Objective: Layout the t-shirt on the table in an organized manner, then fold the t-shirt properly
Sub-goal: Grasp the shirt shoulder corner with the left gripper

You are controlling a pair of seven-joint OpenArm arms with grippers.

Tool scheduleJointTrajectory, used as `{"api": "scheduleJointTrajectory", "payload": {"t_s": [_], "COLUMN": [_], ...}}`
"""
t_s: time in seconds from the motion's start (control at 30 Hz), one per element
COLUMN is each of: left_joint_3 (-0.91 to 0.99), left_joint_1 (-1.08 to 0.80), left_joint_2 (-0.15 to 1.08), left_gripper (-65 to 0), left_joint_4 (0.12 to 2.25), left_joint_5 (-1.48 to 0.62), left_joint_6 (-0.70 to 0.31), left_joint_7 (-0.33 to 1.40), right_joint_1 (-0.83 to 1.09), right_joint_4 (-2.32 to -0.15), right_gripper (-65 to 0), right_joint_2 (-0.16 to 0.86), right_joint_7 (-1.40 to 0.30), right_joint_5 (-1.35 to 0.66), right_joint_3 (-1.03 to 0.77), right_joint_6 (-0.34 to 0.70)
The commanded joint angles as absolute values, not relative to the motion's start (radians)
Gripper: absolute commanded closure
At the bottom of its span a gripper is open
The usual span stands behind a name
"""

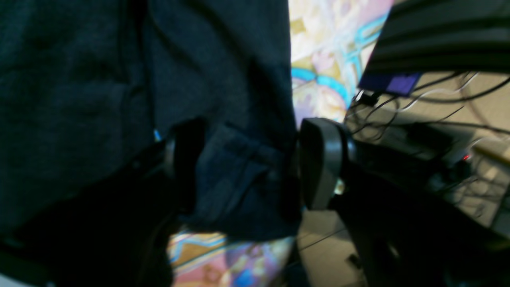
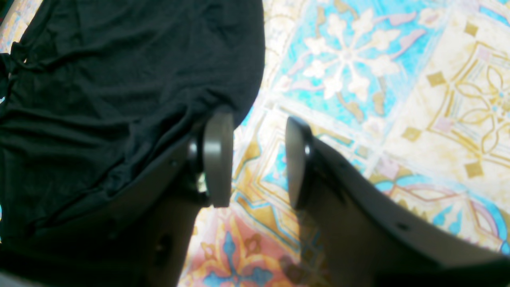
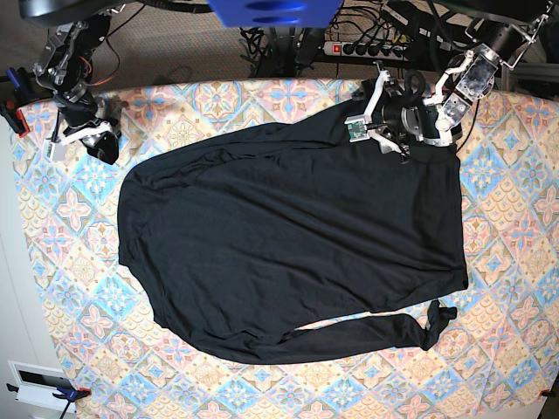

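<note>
The plain black long-sleeved t-shirt (image 3: 288, 253) of thin, soft, faintly shiny fabric lies spread over most of the bench (image 3: 511, 262), a wide surface covered by cloth in pastel pink, blue and cream diamond tiles with floral motifs. In the base view the garment lies sideways and mostly flat, with shallow wrinkles running across the body. One long sleeve runs along the near edge of the body and ends in a small bunched knot at the cuff, toward the right of that view. The far edge of the shirt is gathered and ridged where it runs up toward the left hand.

The left hand (image 1: 247, 163) sits at the shirt's far corner, on the right of the base view. In its wrist view a fold of the dark fabric fills the gap between the two dark pads, which stand fairly wide apart; the picture is blurred, and I cannot tell whether the pads are actually pressing on the cloth.

The right hand (image 2: 259, 159) hovers over bare patterned cloth just beside the shirt's curved edge. Its grey pads (image 2: 217, 159) are parted with nothing between them, so it is open and holds nothing.
</note>
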State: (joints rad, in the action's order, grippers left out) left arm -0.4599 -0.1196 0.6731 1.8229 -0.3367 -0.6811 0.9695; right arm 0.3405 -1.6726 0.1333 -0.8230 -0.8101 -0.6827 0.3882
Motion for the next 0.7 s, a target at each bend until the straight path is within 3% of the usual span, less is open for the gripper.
{"api": "scheduleJointTrajectory", "payload": {"t_s": [0.0, 0.17, 0.47, 0.67], "left_joint_3": [-0.455, -0.447, -0.378, -0.378], "left_joint_1": [-0.114, -0.113, -0.113, -0.113], "left_joint_2": [0.687, 0.68, 0.651, 0.651], "left_gripper": [-28.8, 0.0, 0.0, 0.0], "left_joint_4": [1.839, 1.839, 1.842, 1.842], "left_joint_5": [-0.326, -0.282, -0.275, -0.275], "left_joint_6": [-0.68, -0.679, -0.677, -0.677], "left_joint_7": [0.964, 0.961, 0.961, 0.961], "right_joint_1": [0.338, 0.338, 0.344, 0.337], "right_joint_4": [-1.69, -1.69, -1.696, -1.606], "right_gripper": [-20.4, -20.4, -20.8, -20.8], "right_joint_2": [0.148, 0.148, 0.147, 0.147], "right_joint_7": [-0.805, -0.805, -0.88, -1.006], "right_joint_5": [-0.826, -0.826, -0.84, -1.116], "right_joint_3": [-0.688, -0.688, -0.693, -0.694], "right_joint_6": [0.395, 0.395, 0.4, 0.4]}}
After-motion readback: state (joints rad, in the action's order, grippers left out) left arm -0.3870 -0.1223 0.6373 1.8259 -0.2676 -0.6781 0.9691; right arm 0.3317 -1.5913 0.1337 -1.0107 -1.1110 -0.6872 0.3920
